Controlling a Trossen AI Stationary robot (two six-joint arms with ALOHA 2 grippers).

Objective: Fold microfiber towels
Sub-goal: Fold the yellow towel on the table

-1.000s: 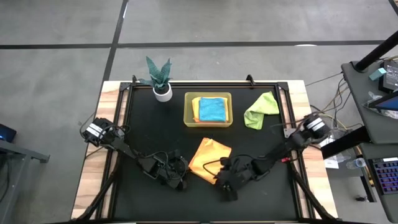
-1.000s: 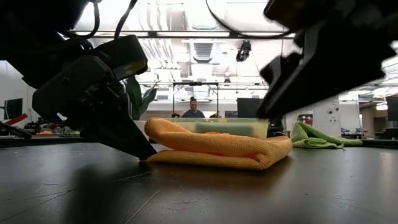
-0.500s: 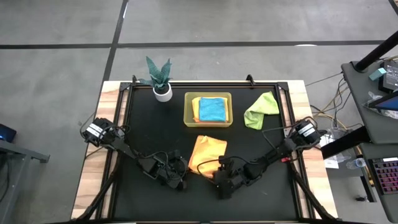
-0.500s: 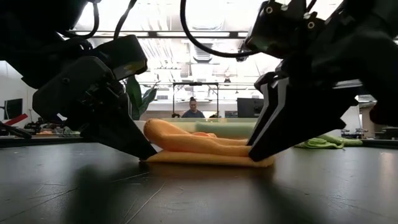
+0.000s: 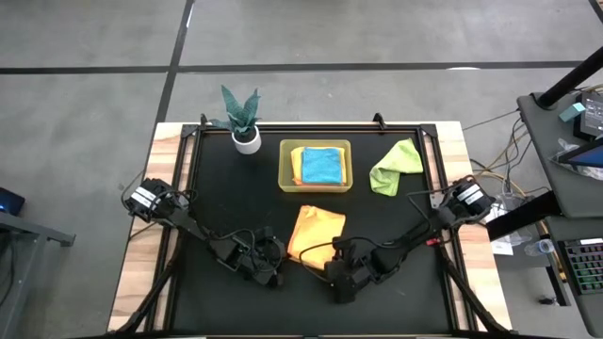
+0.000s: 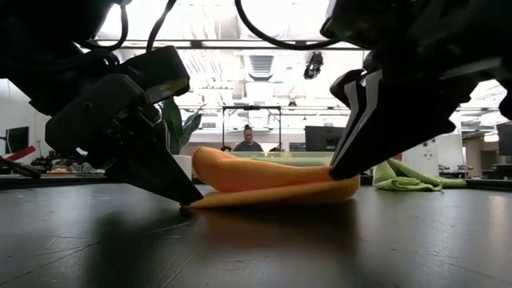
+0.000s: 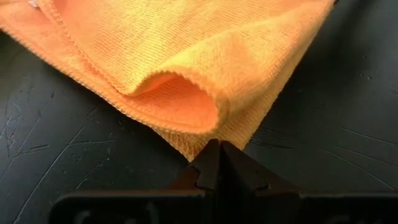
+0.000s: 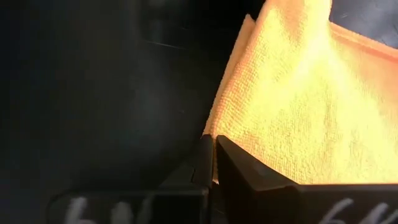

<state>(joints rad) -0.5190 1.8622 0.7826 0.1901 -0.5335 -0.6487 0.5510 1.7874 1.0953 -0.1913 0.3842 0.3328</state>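
An orange-yellow microfiber towel point(image 5: 316, 231) lies folded on the black table, near the front middle. My left gripper point(image 5: 280, 264) is shut at its near left corner and my right gripper point(image 5: 330, 269) is shut at its near right corner. In the low view the towel point(image 6: 264, 182) bulges up between the two grippers, its upper layer curling over in a loose fold point(image 7: 180, 102). A teal blue towel point(image 5: 321, 166) lies on another orange one in the yellow-green bin point(image 5: 286, 166). At the back right, a lime green towel point(image 5: 396, 168) lies crumpled. My left gripper pinches the towel's near left corner point(image 7: 200, 144) between its two fingers, slanting down from the table's left. The corner point(image 6: 194, 203) stays down on the table. My right gripper pinches the near right corner point(image 8: 219, 132), slanting down from the right. That corner point(image 6: 346, 182) is raised a little off the table.
A small potted plant point(image 5: 243, 118) stands at the back left. The bin sits at the back middle, just beyond the orange towel. Bare black table lies to the front and on both sides. A person shows far off in the room beyond the table point(image 6: 249, 142).
My right gripper has come down and toward the table's left onto the towel's near right corner, taken hold of it and raised it a little. The towel's right side has drawn in toward the left, and its middle now bulges higher. The left corner has stayed in place.
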